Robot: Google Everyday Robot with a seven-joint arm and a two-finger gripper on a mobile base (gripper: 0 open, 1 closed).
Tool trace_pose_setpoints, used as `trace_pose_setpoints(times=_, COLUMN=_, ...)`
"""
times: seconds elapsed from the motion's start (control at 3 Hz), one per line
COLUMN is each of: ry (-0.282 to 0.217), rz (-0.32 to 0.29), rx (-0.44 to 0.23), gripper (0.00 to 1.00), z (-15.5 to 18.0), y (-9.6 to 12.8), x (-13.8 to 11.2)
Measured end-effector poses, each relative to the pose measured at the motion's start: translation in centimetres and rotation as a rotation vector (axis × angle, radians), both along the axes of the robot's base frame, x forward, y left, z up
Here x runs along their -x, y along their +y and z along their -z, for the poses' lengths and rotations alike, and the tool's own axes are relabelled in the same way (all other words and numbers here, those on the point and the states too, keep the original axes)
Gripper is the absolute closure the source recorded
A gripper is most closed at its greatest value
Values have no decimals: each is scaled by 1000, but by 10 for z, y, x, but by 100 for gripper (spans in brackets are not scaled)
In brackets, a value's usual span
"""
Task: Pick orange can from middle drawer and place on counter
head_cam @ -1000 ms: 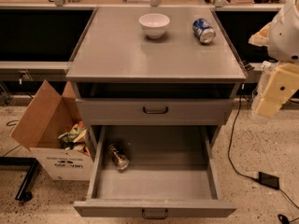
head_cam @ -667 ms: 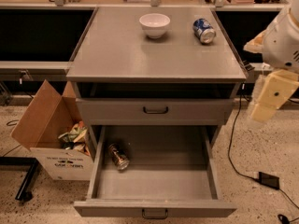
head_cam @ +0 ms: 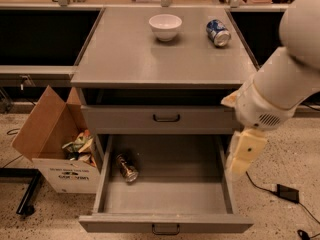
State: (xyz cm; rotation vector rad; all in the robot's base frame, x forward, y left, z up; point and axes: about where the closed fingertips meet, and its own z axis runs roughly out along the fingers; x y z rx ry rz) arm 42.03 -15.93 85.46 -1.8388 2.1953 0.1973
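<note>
The wide grey metal middle drawer (head_cam: 170, 191) is standing pulled fully out, its flat floor showing and its small dark bow handle facing front. The small shiny golden-orange metallic can (head_cam: 126, 168) is lying on its side on that floor, close against the drawer's left wall and nearer its back than its front, with nothing touching it. The robot's cream-coloured two-finger gripper (head_cam: 244, 156) is hanging at the end of the white arm just outside the drawer's right wall, above its rim and well apart from the can across the drawer's full width. The gripper is spread wide open, and it is plainly holding nothing. Above and behind the drawer, the broad matte grey counter (head_cam: 125, 59) is carrying a white ceramic bowl (head_cam: 165, 26) and a blue and white can (head_cam: 218, 32) lying on its side, with bare room left between them and the drawer. An open brown cardboard box (head_cam: 55, 134) of scraps is sitting on the floor beside the drawer's left wall. Judging from this, the task is only beginning: the drawer is open, but the reach, the grasp, the lift and the placing are not yet done.
</note>
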Motion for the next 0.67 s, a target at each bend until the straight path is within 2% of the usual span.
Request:
trace_pose_setpoints(times=0.33, ry=86, rz=-49, rx=-48, gripper=0, z=44, y=44, x=21)
trace_pose_setpoints(times=0.67, ry=85, rz=-48, rx=-46, gripper=0, z=47, y=46, x=20)
